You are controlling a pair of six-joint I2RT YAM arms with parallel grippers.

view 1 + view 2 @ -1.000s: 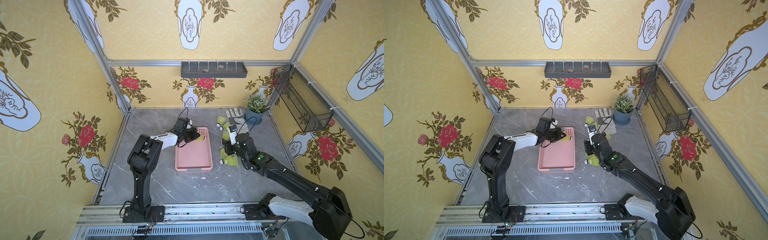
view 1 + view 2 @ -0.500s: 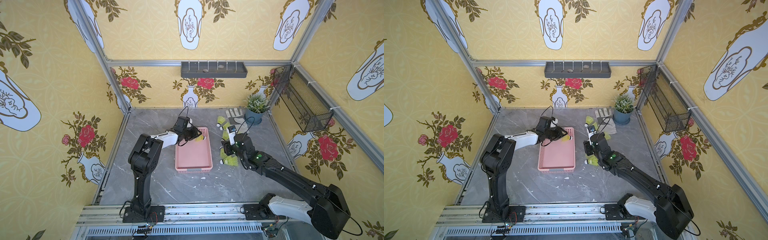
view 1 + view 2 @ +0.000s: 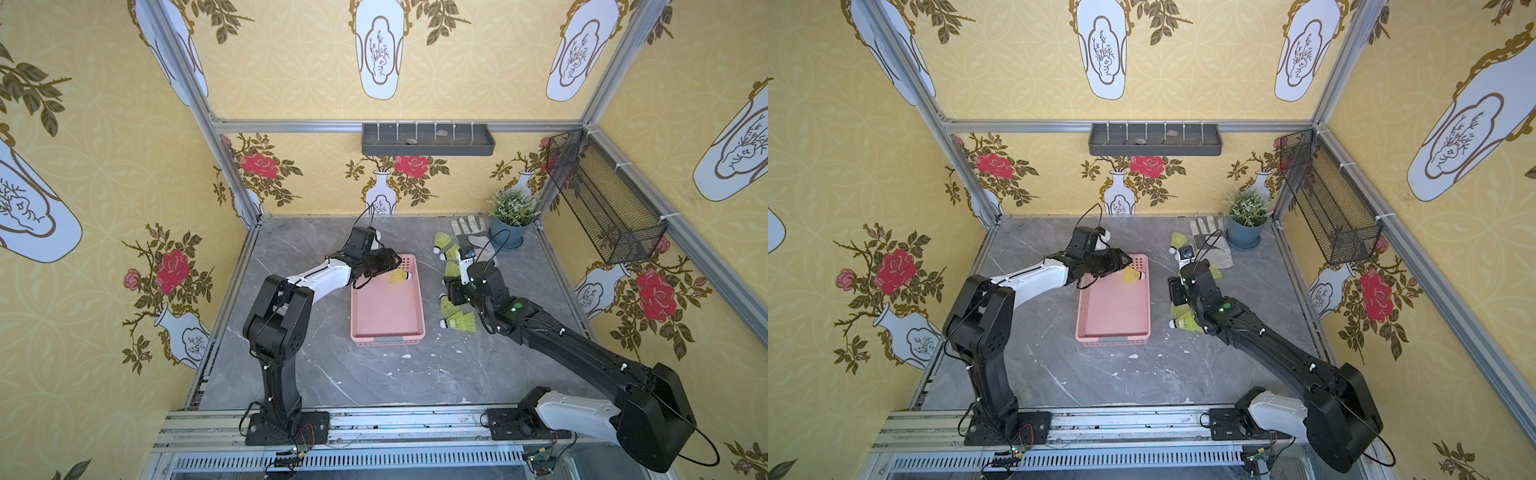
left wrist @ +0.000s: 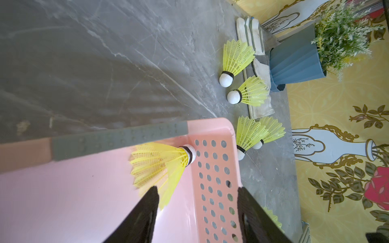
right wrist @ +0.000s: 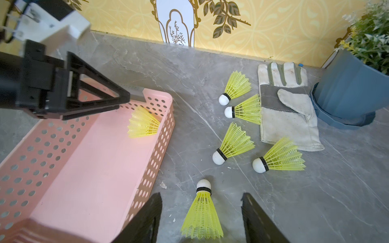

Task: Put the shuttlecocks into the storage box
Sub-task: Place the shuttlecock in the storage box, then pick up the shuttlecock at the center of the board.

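One neon yellow-green plastic shuttlecock [image 4: 160, 166] lies in the shallow pink perforated box [image 3: 386, 316] by the spread left claw [image 4: 197, 189]; at least five lie outside, near the spread right claw [image 5: 201, 195].

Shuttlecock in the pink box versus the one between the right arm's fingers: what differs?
The boxed shuttlecock lies inside the storage box; the table shuttlecock lies outside, on the table. The open right end effector straddles the table shuttlecock; the open left end effector hangs near the boxed shuttlecock. Both have yellow-green skirts, white tips.

left end effector [image 4: 197, 190] parted, right [image 5: 201, 195] parted
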